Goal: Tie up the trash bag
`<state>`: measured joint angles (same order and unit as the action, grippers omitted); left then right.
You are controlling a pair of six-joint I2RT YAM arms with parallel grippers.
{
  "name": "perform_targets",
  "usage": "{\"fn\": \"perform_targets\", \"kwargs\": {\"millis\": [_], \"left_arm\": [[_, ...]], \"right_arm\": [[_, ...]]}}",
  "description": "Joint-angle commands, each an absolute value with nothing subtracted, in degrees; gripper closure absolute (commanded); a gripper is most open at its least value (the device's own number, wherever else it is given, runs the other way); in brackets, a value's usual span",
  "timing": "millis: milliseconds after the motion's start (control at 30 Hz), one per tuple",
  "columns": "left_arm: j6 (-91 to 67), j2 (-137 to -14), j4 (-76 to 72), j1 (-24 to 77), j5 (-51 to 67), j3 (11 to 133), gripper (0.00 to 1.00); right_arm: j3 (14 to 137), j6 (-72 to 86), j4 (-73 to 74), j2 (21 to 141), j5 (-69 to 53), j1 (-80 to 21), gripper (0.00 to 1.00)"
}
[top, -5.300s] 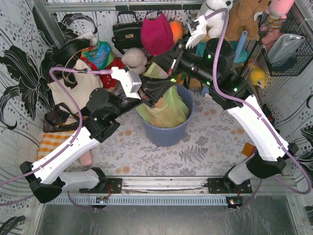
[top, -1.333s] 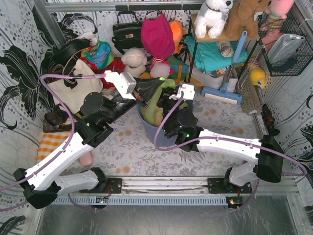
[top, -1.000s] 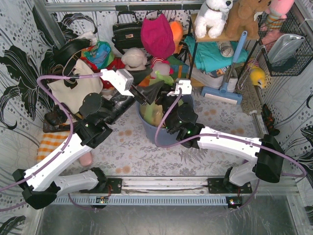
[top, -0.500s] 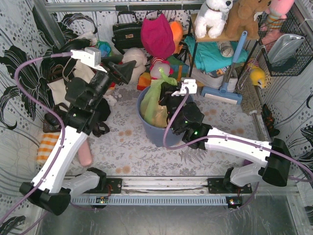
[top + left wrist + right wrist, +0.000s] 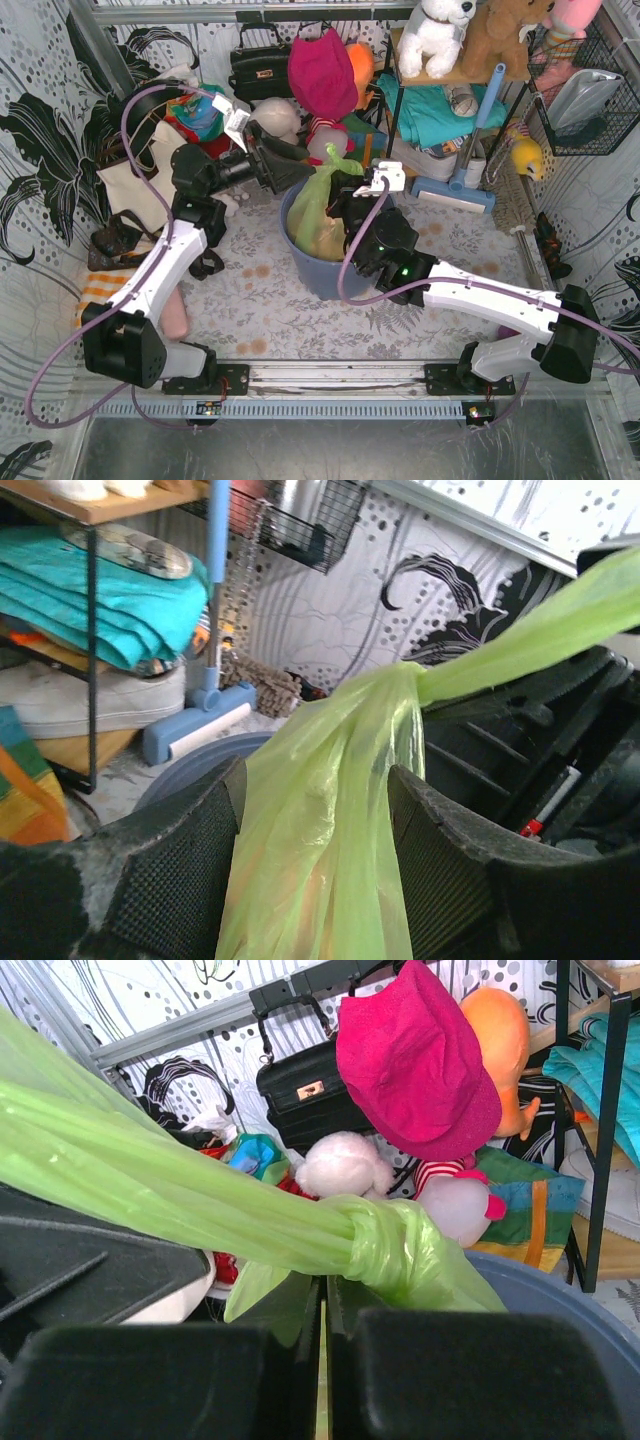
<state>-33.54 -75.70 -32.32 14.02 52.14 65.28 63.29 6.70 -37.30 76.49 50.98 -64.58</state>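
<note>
One light-green trash bag [image 5: 318, 205] is seated in a round blue-grey bin [image 5: 345, 275] at the centre of the patterned surface [image 5: 440, 250], its neck gathered upward into a knot-like bunch. At the bag's 10 o'clock the left gripper [image 5: 315, 880] is placed, jaws parted either side of the neck. At 4 o'clock the right gripper [image 5: 323, 1310] is seen, jaws closed on a thin fold of the plastic.

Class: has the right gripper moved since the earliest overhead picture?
Yes. The right gripper came nearer, from beyond the far rim of the blue bin to above its opening.
</note>
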Motion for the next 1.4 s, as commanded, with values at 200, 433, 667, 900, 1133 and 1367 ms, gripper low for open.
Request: {"fn": "perform_targets", "kwargs": {"millis": [200, 433, 667, 900, 1133, 1367], "left_arm": [[-36.2, -80.0, -38.6, 13.9, 60.2, 66.0, 0.44], [-33.0, -75.4, -34.6, 14.4, 58.7, 64.2, 0.99], [-29.3, -65.7, -26.5, 14.7, 56.3, 61.2, 1.00], [-25.1, -60.9, -16.2, 17.3, 54.8, 59.3, 1.00], [-23.6, -60.4, -12.8, 20.4, 53.0, 56.6, 1.00], [-25.1, -59.4, -15.4, 21.9, 56.3, 55.3, 1.00]], "right_arm": [[62.8, 8.7, -36.5, 74.4, 51.4, -64.5, 1.00], [61.9, 10.6, -35.1, 74.3, 51.5, -64.5, 1.00], [60.6, 11.8, -34.7, 74.2, 51.8, -64.2, 1.00], [60.1, 10.5, -40.1, 75.2, 47.0, -62.6, 1.00], [57.7, 9.8, -51.0, 76.3, 36.9, -61.0, 1.00], [54.3, 14.7, -60.0, 78.9, 30.4, -56.5, 1.00]]}}
